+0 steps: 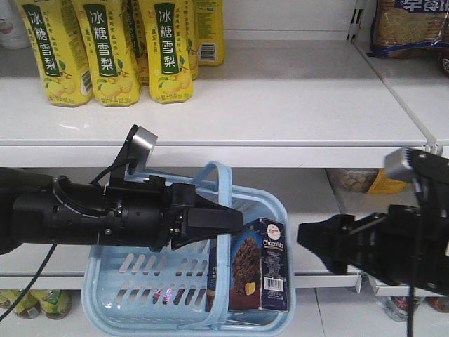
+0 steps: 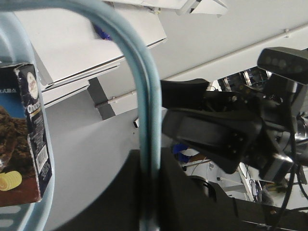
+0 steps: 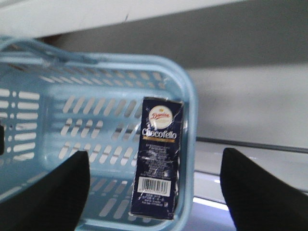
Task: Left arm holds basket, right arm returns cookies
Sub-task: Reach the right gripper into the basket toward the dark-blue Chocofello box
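Note:
The light blue basket (image 1: 126, 281) hangs in front of the shelves by its hoop handle (image 1: 223, 203). My left gripper (image 1: 223, 221) is shut on that handle, which in the left wrist view (image 2: 149, 159) runs between the two black jaws. The dark cookie box (image 1: 257, 265) stands upright in the basket's right end, against the wall; it also shows in the left wrist view (image 2: 21, 139) and the right wrist view (image 3: 159, 159). My right gripper (image 1: 309, 239) is open and empty, just right of the basket. In the right wrist view its fingers (image 3: 53, 192) stand wide apart either side of the box, short of it.
Yellow drink bottles (image 1: 112, 49) stand on the upper white shelf (image 1: 280, 91) at the left. A biscuit pack (image 1: 410, 24) lies at the top right. Jars (image 1: 38, 302) stand on the low shelf at the left. The right arm's body (image 2: 231, 130) fills the left wrist view's right side.

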Controlling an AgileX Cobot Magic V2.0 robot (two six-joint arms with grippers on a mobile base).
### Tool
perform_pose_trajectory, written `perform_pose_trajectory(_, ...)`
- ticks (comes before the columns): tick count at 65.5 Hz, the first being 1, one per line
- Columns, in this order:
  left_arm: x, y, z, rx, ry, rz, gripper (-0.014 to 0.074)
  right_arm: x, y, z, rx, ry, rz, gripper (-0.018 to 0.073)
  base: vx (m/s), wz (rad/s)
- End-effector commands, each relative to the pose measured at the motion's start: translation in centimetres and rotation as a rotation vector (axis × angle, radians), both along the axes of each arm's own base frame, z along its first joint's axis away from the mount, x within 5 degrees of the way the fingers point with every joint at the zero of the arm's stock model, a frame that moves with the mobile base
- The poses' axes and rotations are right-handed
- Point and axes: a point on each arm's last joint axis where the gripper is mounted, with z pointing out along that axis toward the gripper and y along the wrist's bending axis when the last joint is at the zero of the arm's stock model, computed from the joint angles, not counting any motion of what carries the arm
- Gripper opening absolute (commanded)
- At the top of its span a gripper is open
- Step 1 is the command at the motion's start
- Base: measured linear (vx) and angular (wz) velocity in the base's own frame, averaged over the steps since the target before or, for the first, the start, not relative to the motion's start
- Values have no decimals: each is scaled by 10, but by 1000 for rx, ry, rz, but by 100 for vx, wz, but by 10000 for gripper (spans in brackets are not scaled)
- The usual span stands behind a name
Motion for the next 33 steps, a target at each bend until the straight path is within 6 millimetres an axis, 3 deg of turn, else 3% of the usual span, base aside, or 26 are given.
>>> perform_pose_trajectory(1,-2,0,29,-146,-27,30,-3,18,17,7,-12,-7,48,525,0,0)
perform_pose_trajectory(13,-2,0,29,-146,-27,30,-3,40,32,-10,-26,97,68,525,0,0)
perform_pose_trajectory(33,-2,0,29,-146,-27,30,-3,50,47,-27,25,149,151,525,0,0)
